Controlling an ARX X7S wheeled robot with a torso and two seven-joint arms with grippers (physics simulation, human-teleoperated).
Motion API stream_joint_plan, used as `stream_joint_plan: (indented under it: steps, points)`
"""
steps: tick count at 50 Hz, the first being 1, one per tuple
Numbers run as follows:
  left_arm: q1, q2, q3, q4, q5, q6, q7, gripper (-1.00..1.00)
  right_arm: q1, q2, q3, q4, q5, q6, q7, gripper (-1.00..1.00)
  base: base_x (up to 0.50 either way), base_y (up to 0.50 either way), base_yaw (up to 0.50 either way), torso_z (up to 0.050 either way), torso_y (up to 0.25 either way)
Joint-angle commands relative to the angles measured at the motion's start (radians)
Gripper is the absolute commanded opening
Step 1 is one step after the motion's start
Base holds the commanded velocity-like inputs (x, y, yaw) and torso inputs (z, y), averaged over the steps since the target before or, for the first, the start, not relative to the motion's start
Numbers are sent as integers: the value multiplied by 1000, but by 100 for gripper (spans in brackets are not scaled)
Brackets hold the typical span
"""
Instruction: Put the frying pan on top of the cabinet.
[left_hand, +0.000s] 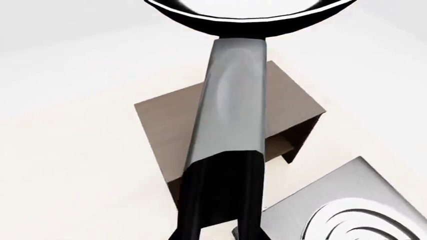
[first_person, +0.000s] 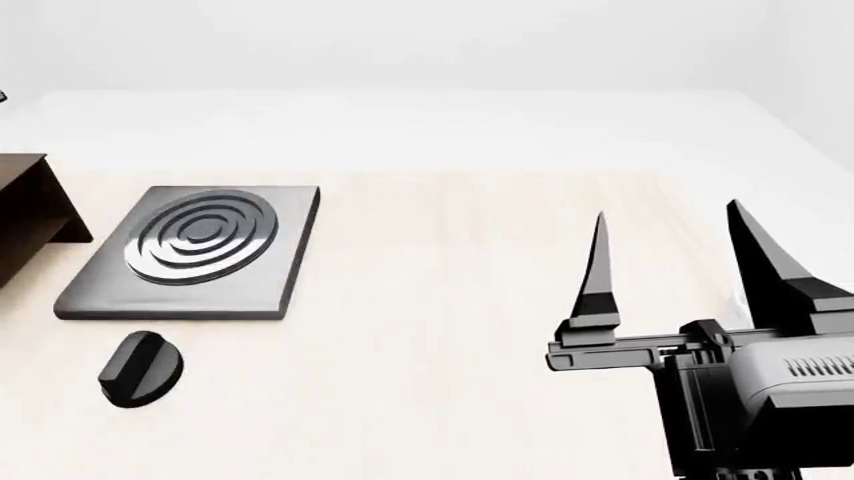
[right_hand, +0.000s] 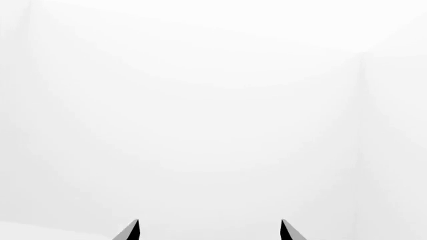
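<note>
In the left wrist view the frying pan (left_hand: 247, 15) hangs at frame top above the cabinet (left_hand: 173, 130). Left claw: cannot tell. Rigid, front-heavy, slick; grip its handle (left_hand: 230, 105). Lower right, the right claw (first_person: 667, 270) gapes empty.

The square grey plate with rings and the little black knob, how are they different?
The square grey plate is flat, wide and grey with raised rings; the knob is small, round and black. The plate lies farther back, near the cabinet; the knob sits nearer the robot. Both rest on the same light table, apart.
</note>
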Motion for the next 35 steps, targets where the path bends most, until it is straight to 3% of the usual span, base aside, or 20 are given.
stream_joint_plan:
  steps: [1, 25, 35]
  points:
    - [-28, -19, -194, 0, 203, 60, -35, -100, 1, 1, -4, 1, 0, 0, 2, 100, 0, 0, -3, 0, 0]
    - [-1, -34, -247, 0, 235, 69, 5, -100, 8, 1, -12, 1, 3, 2, 3, 100, 0, 0, -1, 0, 1]
    - [5, -30, -239, 0, 241, 77, 21, -100, 6, 1, -16, 6, -2, -4, 3, 100, 1, 0, -1, 0, -238]
